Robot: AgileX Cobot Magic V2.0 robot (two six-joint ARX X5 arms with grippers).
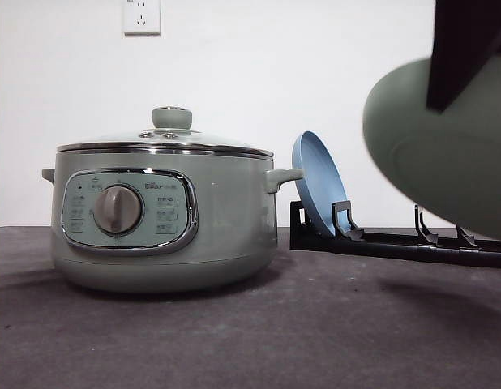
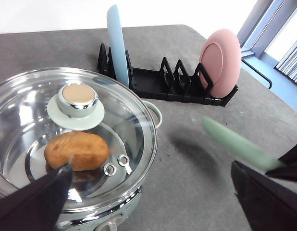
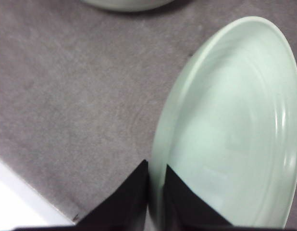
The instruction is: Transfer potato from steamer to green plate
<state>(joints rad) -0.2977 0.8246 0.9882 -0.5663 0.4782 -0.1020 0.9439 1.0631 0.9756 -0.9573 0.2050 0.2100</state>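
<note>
Currently: right gripper [image 3: 155, 192] is pinching the pale mint-green glossy plate [image 3: 235, 125] by its rim, airborne at frame right; left gripper [image 2: 148, 192] is spreading wide above the sage-green lidded steamer [image 1: 165, 215], orange-brown oval potato [image 2: 76, 150] lying inside.

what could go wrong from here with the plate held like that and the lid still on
The right gripper pinches the green plate only at its rim, in mid-air over the table; the glossy plate might slip or tilt. The glass lid covers the steamer, so the potato is unreachable until it is lifted. The left gripper's fingers hover well clear of that lid but may still bump it.
</note>
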